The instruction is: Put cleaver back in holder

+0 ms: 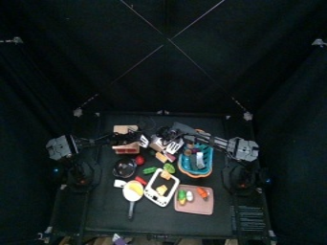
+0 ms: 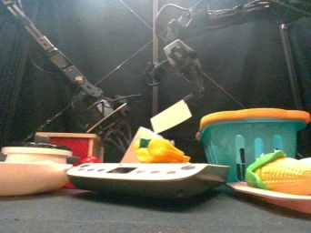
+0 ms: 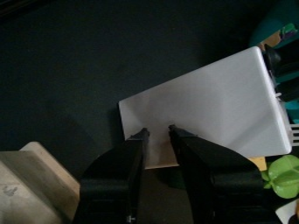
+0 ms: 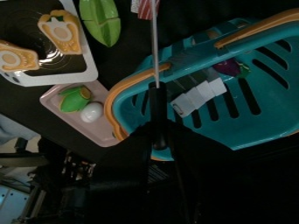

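Note:
My left gripper (image 3: 160,133) is open near the holder's wide pale side. In the front view the cleaver's blade (image 2: 173,116) hangs tilted above the table in the middle. The holder (image 3: 30,185), a tan wooden block, is beside the left gripper; it stands at the table's back middle, and the front view shows it as a pale wedge behind the yellow pepper. My right gripper (image 2: 185,64) hangs high over the teal basket (image 4: 222,96), partly closed on the cleaver.
The teal basket (image 2: 255,136) stands at the right. A grey toy scale (image 2: 145,175), a white bowl (image 2: 31,168) and a plate with corn (image 2: 285,173) line the front edge. A pink board with vegetables (image 1: 194,199) and a white tray (image 1: 156,187) lie in front.

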Available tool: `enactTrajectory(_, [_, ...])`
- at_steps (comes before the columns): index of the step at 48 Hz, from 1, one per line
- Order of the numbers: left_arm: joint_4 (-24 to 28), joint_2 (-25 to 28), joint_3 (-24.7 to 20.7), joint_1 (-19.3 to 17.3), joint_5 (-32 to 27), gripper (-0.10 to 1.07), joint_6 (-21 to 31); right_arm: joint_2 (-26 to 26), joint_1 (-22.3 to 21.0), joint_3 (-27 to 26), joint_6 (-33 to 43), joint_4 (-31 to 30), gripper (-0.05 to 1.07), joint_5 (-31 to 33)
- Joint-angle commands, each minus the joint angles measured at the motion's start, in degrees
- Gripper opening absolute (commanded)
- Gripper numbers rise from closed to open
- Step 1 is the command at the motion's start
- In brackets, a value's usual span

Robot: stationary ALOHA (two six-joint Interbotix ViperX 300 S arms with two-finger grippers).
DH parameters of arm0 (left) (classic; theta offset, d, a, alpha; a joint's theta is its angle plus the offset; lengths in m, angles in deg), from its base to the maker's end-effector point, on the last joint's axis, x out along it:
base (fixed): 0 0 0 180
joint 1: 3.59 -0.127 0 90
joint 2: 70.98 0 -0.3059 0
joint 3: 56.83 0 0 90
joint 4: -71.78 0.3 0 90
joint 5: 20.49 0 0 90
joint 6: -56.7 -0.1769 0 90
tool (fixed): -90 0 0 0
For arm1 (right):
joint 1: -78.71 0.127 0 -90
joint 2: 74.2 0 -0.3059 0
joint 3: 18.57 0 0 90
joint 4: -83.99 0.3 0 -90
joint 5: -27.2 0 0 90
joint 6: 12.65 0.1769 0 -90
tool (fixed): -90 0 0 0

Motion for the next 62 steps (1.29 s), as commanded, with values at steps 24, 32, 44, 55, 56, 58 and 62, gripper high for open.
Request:
enactTrajectory(24, [-0.35,0.26,0.97,-0.18,-0.26,0.71,0.44,0.18,0.09,-0.79,-3.87,-0.44,0.58,0.0])
enactTrajectory(32, [-0.35,0.26,0.97,-0.18,-0.26,0.71,0.44,0.35,0.09,-0.97,-4.04,-0.79,0.58,0.0])
enactTrajectory(44, [-0.35,0.26,0.97,-0.18,-0.26,0.71,0.44,1.05,-0.18,-2.02,-4.48,-0.79,0.58,-0.09])
enactTrajectory(55, [-0.26,0.26,0.88,-0.26,-0.18,0.71,0.44,1.76,-0.26,-4.31,-4.57,-0.79,0.59,-0.09])
enactTrajectory(56, [-0.26,0.26,0.88,-0.26,-0.26,0.71,0.44,1.85,-0.26,-4.39,-4.57,-0.79,0.6,-0.18])
enactTrajectory(58, [-0.26,0.26,0.88,-0.18,-0.26,0.71,0.44,2.02,-0.26,-4.66,-4.66,-0.79,0.61,-0.18])
enactTrajectory(62, [-0.18,0.26,0.97,-0.26,-0.18,0.71,0.44,2.46,-0.26,-5.27,-4.66,-0.7,0.63,-0.09])
